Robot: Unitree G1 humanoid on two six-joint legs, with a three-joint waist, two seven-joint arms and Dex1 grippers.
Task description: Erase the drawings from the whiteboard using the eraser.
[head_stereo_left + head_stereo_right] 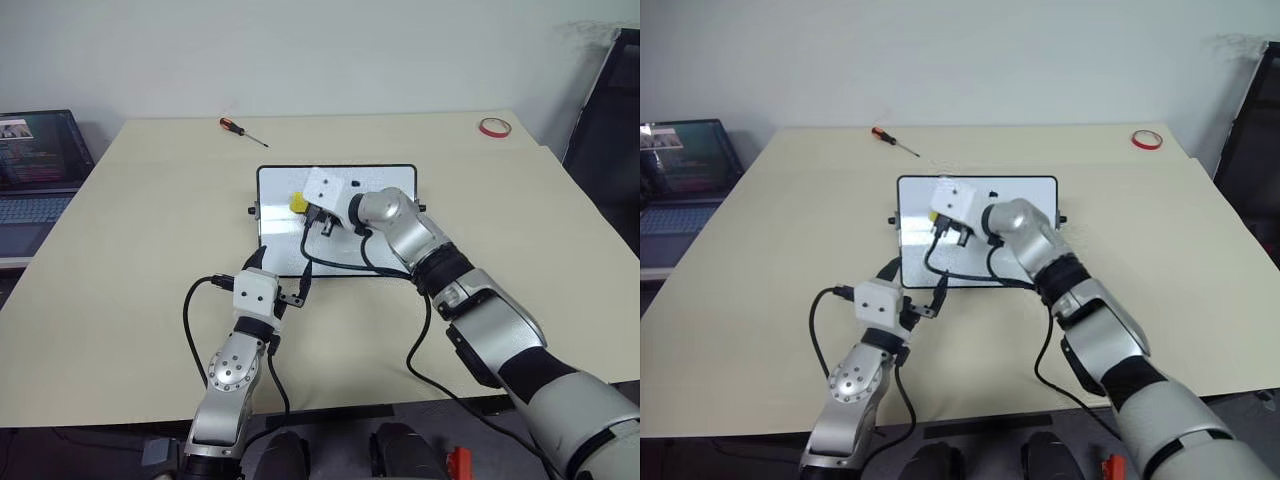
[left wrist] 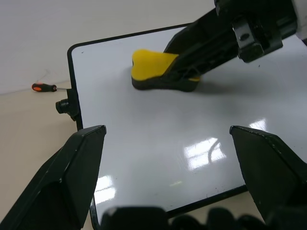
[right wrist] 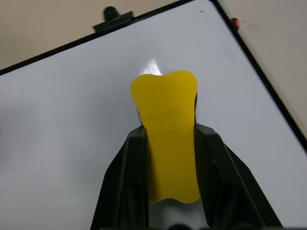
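Beige bench carries everything. Nearest the robot, the left tool hangs at the near edge of the whiteboard, its two black fingers spread wide apart with nothing between them; it points across the white surface toward the eraser.

Further in, the right tool reaches over the board from the right, its fingers clamped on the long sides of the yellow eraser, whose front end sticks out past the fingertips. The eraser's dark underside rests flat on the board in the left wrist view, in the board's far left part, near the knob on the left short side.

The white surface around the eraser looks clean; I cannot make out any drawings.

Beyond the board lie a screwdriver at the far left and a red tape roll at the far right. A laptop stands off the bench's left side.
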